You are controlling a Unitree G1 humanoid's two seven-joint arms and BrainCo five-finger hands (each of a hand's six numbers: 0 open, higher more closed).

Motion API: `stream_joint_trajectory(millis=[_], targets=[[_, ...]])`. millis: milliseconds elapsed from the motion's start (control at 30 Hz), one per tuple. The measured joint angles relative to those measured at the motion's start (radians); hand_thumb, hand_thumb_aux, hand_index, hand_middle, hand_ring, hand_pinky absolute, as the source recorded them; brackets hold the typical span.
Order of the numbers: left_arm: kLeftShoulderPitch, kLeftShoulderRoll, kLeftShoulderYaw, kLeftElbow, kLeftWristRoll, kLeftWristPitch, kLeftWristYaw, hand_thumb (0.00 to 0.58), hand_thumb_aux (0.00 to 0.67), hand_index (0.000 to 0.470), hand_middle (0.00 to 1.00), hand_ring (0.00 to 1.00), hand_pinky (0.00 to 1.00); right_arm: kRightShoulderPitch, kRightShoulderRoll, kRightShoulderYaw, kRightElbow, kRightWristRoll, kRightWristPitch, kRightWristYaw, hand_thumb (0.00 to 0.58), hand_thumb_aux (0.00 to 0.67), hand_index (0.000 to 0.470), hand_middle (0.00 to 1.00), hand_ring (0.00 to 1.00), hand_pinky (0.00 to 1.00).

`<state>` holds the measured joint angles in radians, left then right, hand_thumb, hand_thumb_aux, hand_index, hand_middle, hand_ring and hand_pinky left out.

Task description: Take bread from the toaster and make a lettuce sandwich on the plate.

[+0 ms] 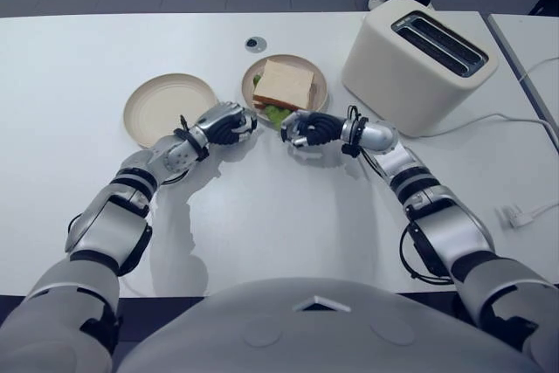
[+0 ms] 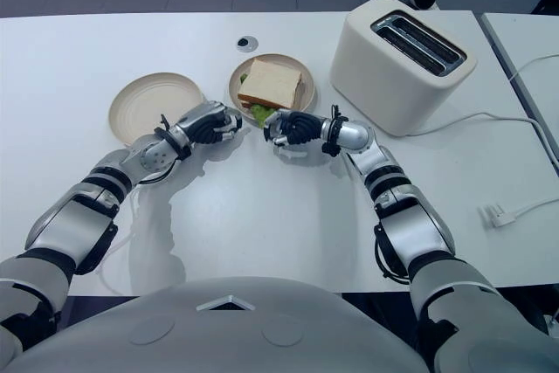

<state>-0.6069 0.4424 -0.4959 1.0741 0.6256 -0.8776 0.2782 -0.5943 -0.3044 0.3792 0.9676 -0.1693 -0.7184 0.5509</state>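
A sandwich lies on a tan plate: a slice of bread on top with green lettuce sticking out at its near edge. The cream toaster stands to the right of it, both slots dark with no bread showing. My left hand sits just left of the plate's near rim, fingers curled, holding nothing. Just in front of the plate, my right hand is also curled and holds nothing. The two hands face each other a short gap apart.
A second, bare tan plate lies to the left of the sandwich. A small round dark fitting sits in the table behind the plates. The toaster's white cord runs right to a plug. A table seam lies right.
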Motion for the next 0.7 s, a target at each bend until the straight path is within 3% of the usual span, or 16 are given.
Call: stream_joint_trajectory(millis=[67, 100, 133, 167, 200, 233, 267, 300, 433, 700], targets=[[-0.015, -0.012, 0.058, 0.001, -0.045, -0.06, 0.055, 0.58, 0.67, 0.47, 0.89, 0.89, 0.89, -0.026, -0.001, -0.003, 0.052, -0.05, -0.021, -0.09, 0.58, 0.67, 0.47, 1.0, 1.0, 1.0], [-0.015, -0.019, 0.08, -0.002, -0.074, -0.092, 0.061, 0.227, 0.147, 0.103, 0.78, 0.78, 0.78, -0.031, -0.003, -0.008, 0.058, -0.053, -0.033, -0.106, 0.58, 0.67, 0.47, 1.0, 1.0, 1.0], [-0.01, -0.025, 0.116, -0.02, -0.128, -0.146, 0.064, 0.0, 0.0, 0.0, 0.66, 0.66, 0.66, -0.036, -0.007, -0.027, 0.06, -0.054, -0.053, -0.117, 0.58, 0.67, 0.47, 1.0, 1.0, 1.0], [-0.004, -0.028, 0.156, -0.051, -0.19, -0.207, 0.061, 0.0, 0.0, 0.0, 0.47, 0.47, 0.47, -0.044, -0.019, -0.051, 0.05, -0.043, -0.091, -0.128, 0.066, 0.039, 0.028, 0.78, 0.78, 0.78], [0.009, -0.032, 0.188, -0.096, -0.253, -0.267, 0.057, 0.0, 0.0, 0.0, 0.35, 0.35, 0.35, -0.048, -0.024, -0.092, 0.022, 0.005, -0.12, -0.124, 0.0, 0.0, 0.0, 0.52, 0.52, 0.52], [0.036, -0.034, 0.225, -0.181, -0.331, -0.331, 0.056, 0.0, 0.0, 0.0, 0.23, 0.23, 0.23, -0.056, -0.026, -0.148, -0.044, 0.092, -0.171, -0.118, 0.0, 0.0, 0.0, 0.16, 0.16, 0.16], [0.058, -0.033, 0.257, -0.253, -0.366, -0.357, 0.058, 0.0, 0.0, 0.0, 0.14, 0.14, 0.14, -0.062, -0.024, -0.183, -0.096, 0.153, -0.203, -0.115, 0.0, 0.0, 0.0, 0.0, 0.0, 0.0], [0.092, -0.031, 0.3, -0.359, -0.413, -0.378, 0.061, 0.0, 0.0, 0.0, 0.0, 0.0, 0.0, -0.064, -0.019, -0.224, -0.166, 0.227, -0.233, -0.115, 0.0, 0.0, 0.0, 0.0, 0.0, 0.0], [0.186, -0.037, 0.359, -0.595, -0.546, -0.332, 0.006, 0.0, 0.0, 0.0, 0.0, 0.0, 0.0, -0.049, -0.009, -0.301, -0.328, 0.371, -0.257, -0.095, 0.0, 0.0, 0.0, 0.0, 0.0, 0.0], [0.235, -0.119, 0.34, -0.638, -0.597, -0.246, -0.18, 0.0, 0.0, 0.0, 0.0, 0.0, 0.0, 0.004, 0.002, -0.303, -0.357, 0.442, -0.236, 0.066, 0.0, 0.0, 0.0, 0.0, 0.0, 0.0]])
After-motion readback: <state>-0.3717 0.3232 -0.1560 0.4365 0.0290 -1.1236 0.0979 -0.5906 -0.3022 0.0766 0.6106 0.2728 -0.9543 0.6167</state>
